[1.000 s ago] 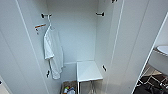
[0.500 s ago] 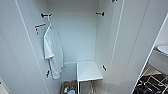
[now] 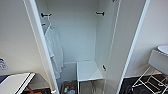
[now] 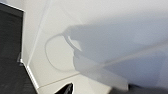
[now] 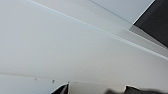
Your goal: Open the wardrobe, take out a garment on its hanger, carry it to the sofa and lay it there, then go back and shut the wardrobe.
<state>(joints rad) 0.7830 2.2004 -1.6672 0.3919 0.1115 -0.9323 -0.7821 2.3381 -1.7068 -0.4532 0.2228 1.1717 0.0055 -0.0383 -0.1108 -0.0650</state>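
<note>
Open wardrobe: one white shirt, two pegs.

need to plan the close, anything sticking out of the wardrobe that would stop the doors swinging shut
Nothing visible does. Both doors of the wardrobe stand open; the white shirt hangs inside on the left, and the white shelf sits within the frame.

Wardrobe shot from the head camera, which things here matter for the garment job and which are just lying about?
Job: wardrobe, doors open.

Lying about: white shirt hanging inside, small white shelf, clutter on the wardrobe floor, white stool at right.
</note>
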